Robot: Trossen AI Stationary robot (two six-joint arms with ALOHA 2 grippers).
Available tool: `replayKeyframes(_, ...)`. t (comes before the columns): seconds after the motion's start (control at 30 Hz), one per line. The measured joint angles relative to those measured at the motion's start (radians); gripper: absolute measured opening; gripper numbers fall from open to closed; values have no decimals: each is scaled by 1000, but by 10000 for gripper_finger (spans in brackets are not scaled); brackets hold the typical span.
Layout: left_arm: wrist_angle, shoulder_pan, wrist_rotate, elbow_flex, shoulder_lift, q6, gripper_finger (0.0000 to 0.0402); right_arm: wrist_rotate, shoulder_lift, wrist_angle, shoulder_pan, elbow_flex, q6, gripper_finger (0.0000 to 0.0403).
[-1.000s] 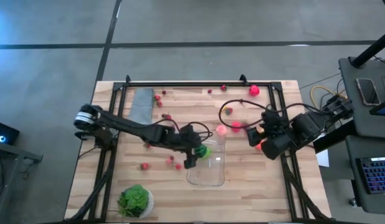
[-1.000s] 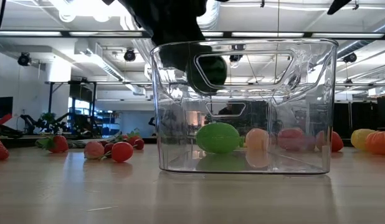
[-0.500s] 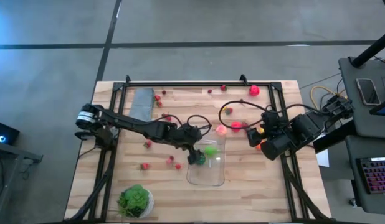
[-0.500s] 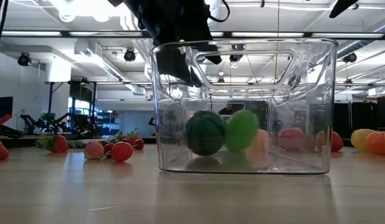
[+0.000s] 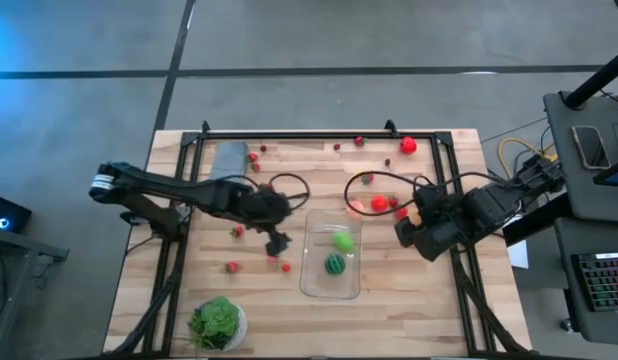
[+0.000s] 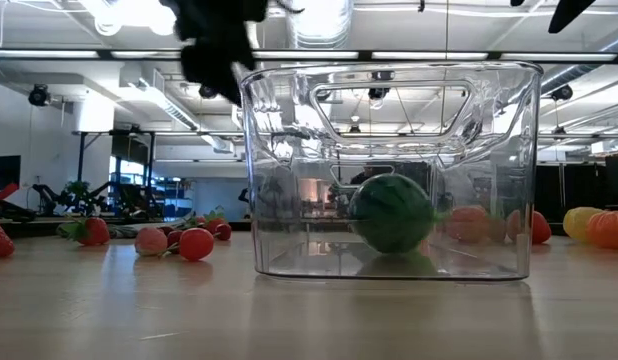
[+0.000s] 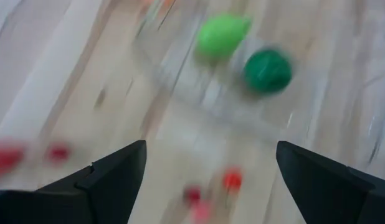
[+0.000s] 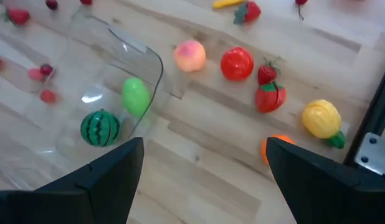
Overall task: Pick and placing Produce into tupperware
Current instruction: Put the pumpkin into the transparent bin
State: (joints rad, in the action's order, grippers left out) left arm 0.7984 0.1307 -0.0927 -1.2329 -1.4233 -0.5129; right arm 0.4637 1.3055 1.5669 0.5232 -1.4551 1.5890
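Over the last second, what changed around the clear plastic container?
The left tool let go of the striped green watermelon ball, which dropped into the clear rectangular plastic container beside the light green fruit; the tool then pulled back out toward the table's left. The right tool stayed open at the right side; the container stayed put.

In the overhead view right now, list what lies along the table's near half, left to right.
Leafy green plant in a white pot → small red berry → open left end effector → clear rectangular plastic tupperware holding a striped green ball → open right end effector.
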Motion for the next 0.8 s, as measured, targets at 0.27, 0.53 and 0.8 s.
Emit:
replayKeyframes(0.27,414,4,23,8,102,-24,343,-152,94,4,-55,12,-163,329)
replayKeyframes(0.53,434,5,23,35,172,-33,343,-309,65,-3,-194,212,-253,329)
replayKeyframes(0.8,438,6,26,93,183,-59,343,-476,-150,-250,-283,513,-52,329)
